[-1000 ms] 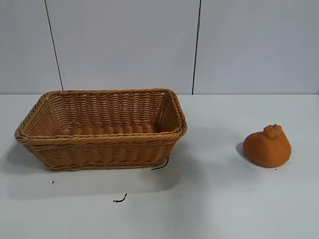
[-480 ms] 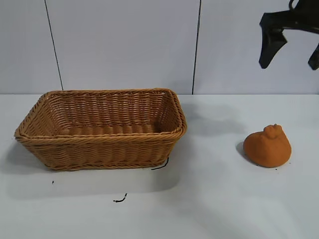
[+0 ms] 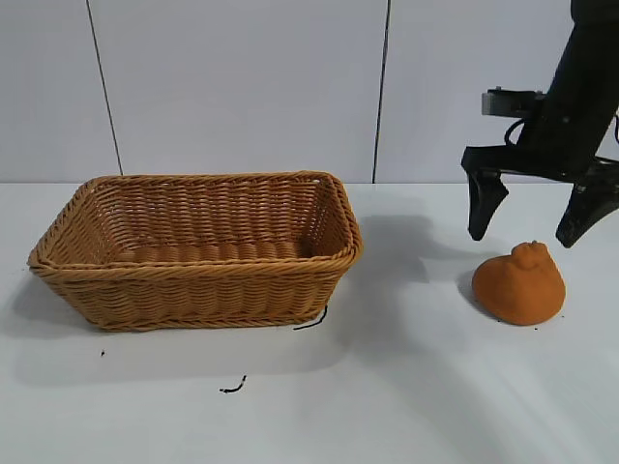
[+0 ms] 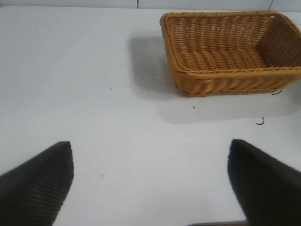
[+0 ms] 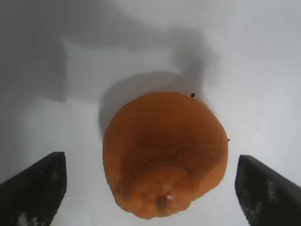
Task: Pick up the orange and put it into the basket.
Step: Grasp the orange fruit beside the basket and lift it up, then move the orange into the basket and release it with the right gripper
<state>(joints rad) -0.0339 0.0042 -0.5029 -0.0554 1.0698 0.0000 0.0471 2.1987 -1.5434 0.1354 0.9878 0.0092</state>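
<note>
A: Going left to right: the basket is sitting on the worktop at about nine o'clock from the orange, well apart from it. The left gripper is hanging idle over bare worktop, fingers spread wide, holding nothing.

B: And the right gripper?

A: It is hovering just above the orange, pointing down, fingers wide open and empty, one on either side of the fruit.

B: So how should the grab go?

A: I'd say it needs lowering straight down until the fingertips are passing the knobby bump and reaching the fruit's widest part. In the wrist view the orange is lying between the fingers but a little toward one side, so centring first seems wise.

B: Risks?

A: Closing too high is probably going to squeeze it out; the sloped top is offering little purchase.
</note>
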